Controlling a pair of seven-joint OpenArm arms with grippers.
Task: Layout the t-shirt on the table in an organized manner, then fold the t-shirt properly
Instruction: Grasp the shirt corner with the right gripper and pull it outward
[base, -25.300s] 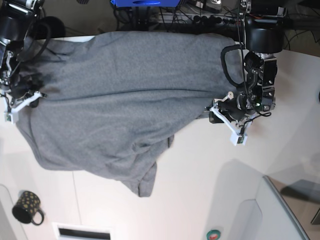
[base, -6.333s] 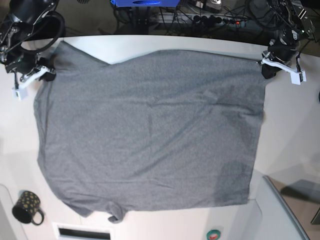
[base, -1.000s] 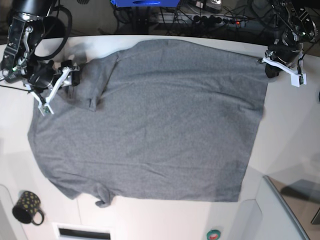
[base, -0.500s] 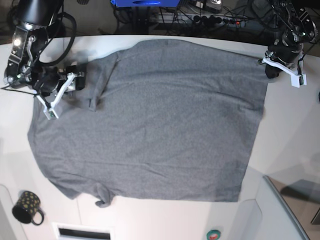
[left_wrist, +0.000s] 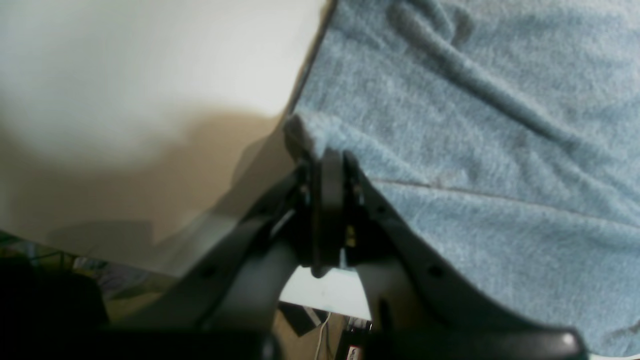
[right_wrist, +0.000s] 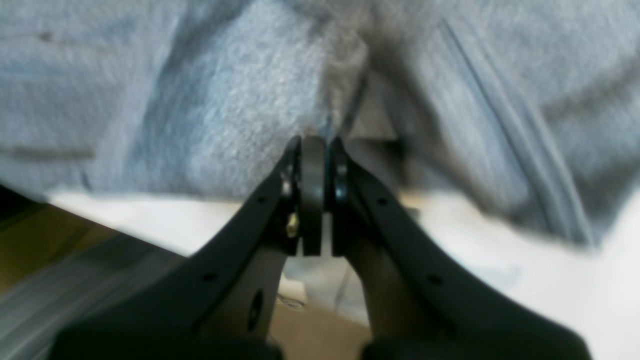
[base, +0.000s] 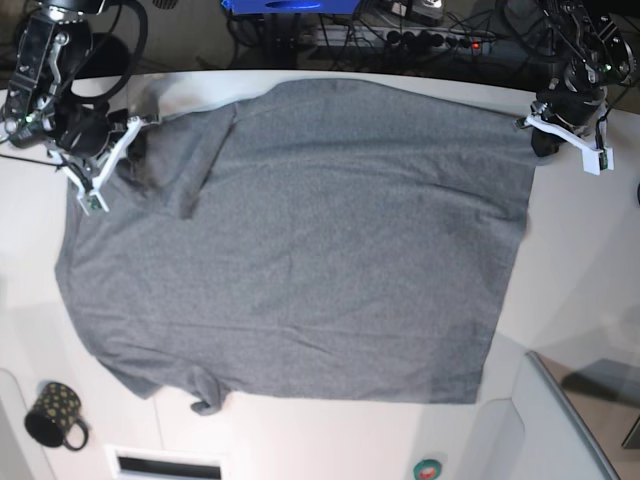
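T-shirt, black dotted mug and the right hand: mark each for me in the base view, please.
t-shirt (base: 310, 240), base view, on the middle of the flat grey body.
black dotted mug (base: 52, 412), base view, on its side wall.
right hand (base: 125, 150), base view, at the fingertips closed on the shirt's corner.

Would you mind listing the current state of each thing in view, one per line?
t-shirt: spread mostly flat on the table, bunched and creased at the corner near the right gripper.
left gripper: shut on the t-shirt's corner at the table edge.
right gripper: shut on a pinch of t-shirt fabric.
table: white, largely covered by the t-shirt.
mug: upright, on the table, apart from the t-shirt.
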